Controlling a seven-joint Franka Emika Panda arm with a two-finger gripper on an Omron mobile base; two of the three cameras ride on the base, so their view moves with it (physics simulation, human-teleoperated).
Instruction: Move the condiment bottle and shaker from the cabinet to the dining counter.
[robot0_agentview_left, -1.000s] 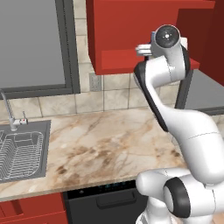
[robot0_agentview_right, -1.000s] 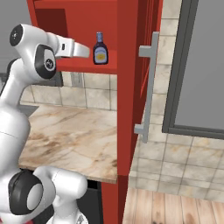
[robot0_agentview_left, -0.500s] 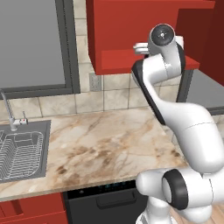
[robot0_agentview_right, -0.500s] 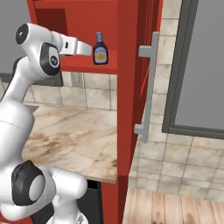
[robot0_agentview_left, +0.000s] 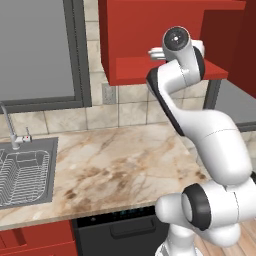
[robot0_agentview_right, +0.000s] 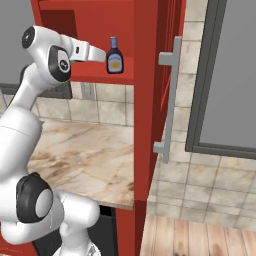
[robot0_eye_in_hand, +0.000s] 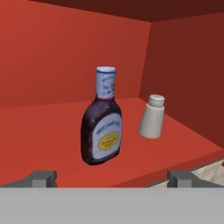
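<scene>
a white robot arm reaches into the open red cabinet (robot0_agentview_right: 145, 60). its gripper (robot0_eye_in_hand: 111, 177) is spread wide and empty, just short of the condiment bottle (robot0_eye_in_hand: 102, 120), which stands upright on the shelf with the shaker (robot0_eye_in_hand: 152, 117) beside it, farther back.

Right base view: shaker hidden behind red side panel; cabinet (robot0_agentview_right: 150, 75) top cut by frame. Bottle label text unreadable. Sink (robot0_agentview_left: 20, 172) cut at left edge.
</scene>
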